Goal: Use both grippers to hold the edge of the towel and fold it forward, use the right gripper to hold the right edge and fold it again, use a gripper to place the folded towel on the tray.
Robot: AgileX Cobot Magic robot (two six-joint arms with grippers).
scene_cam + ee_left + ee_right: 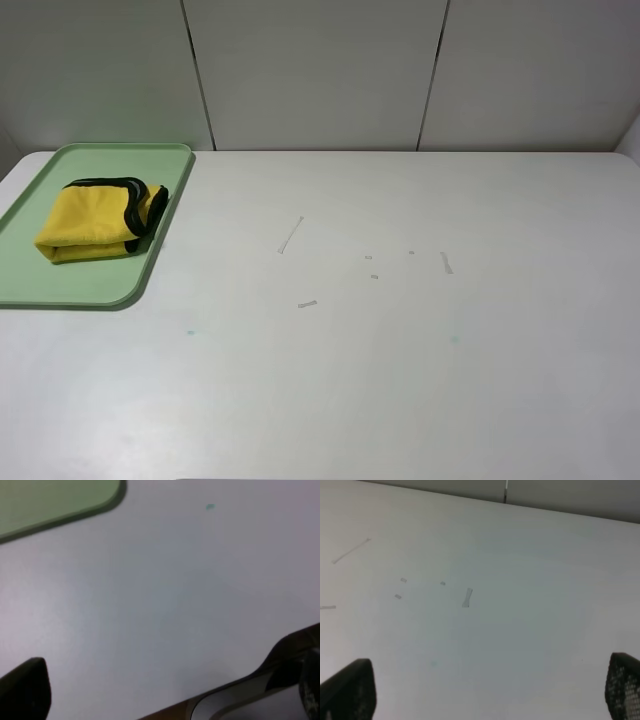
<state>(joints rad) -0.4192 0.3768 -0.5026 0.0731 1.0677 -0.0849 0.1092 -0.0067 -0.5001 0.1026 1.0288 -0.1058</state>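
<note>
From high up, the folded towel (98,220) lies on the tray (40,285) at the counter's (400,350) far left, long axis across; no arms show. The left wrist sees the tray's corner (60,500) nearby, jaws spread, empty. The right wrist sees bare counter (520,580), jaws spread.

I am working in what looks like a lab or test cell rather than a home. My counter (400,380) is a wide, plain white surface, and behind it stand bare pale wall panels (315,70) divided by dark vertical seams (198,75). Small strips of clear tape (290,236) stick to the counter top, the sort left as position marks. Nothing domestic or decorative shows anywhere around me, only flat, even lighting.
</note>
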